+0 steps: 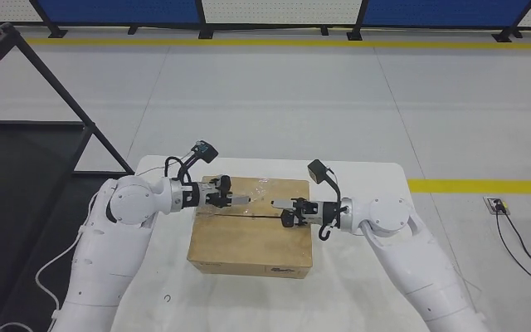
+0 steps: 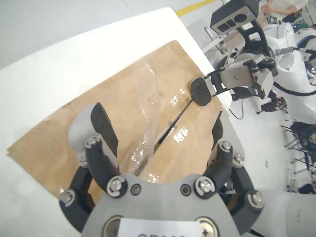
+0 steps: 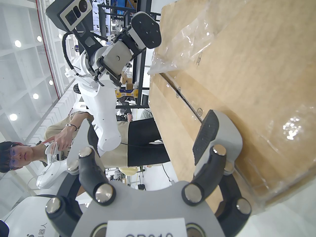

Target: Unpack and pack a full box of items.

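Left gripper [image 2: 160,131]: fingers spread wide, pinching nothing. Its pads stand either side of the seam [image 2: 172,124] and of a wrinkled strip of clear tape [image 2: 148,122] on the box top; can't tell if the tips touch the cardboard. Right gripper [image 3: 148,136]: fingers also spread, holding nothing. One pad [image 3: 206,136] is down at the seam on the box top and the other finger is clear of the cardboard. The two grippers face each other along the seam, left from the left side and right from the right, with a gap between them. The tape is loose and crumpled, partly lifted off the top in that gap and across the far flap. Cardboard box [image 1: 249,245] is closed, flaps meeting at the seam, and sits flat around the middle of the white table [image 1: 365,178]
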You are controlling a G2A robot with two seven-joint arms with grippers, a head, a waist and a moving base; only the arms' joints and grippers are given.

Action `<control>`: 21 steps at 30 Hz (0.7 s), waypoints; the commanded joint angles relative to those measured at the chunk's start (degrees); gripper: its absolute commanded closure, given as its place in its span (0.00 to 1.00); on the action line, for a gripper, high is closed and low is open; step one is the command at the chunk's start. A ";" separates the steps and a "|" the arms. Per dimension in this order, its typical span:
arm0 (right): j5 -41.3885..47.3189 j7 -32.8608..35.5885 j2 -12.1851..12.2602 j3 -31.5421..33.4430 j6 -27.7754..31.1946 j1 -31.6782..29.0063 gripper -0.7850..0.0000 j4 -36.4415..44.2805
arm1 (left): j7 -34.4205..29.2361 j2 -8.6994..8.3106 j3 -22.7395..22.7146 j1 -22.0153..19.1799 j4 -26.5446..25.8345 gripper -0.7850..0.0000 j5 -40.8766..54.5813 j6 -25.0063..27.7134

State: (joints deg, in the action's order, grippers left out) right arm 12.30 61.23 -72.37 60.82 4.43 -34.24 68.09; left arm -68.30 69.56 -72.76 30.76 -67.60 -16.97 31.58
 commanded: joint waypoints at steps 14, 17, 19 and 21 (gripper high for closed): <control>0.72 0.42 0.26 0.42 1.02 0.53 0.00 -1.33 | -3.87 -0.97 7.48 -3.52 3.05 0.00 13.02 0.54; 1.11 -0.34 0.27 0.54 1.05 0.38 0.00 -1.42 | -3.76 -1.68 9.04 -3.32 1.72 0.00 14.06 0.64; 1.37 -1.14 0.25 0.56 0.93 0.17 0.00 -1.28 | -3.51 -2.07 10.00 -3.35 1.17 0.00 14.34 0.89; 1.57 -1.53 0.27 0.65 0.85 -0.01 0.00 -1.10 | -3.27 -2.37 10.82 -3.43 0.96 0.00 14.82 1.13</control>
State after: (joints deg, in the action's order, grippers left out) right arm 13.79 59.88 -72.12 61.41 5.34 -34.17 66.91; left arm -71.70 67.33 -62.40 27.39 -66.53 -2.43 32.60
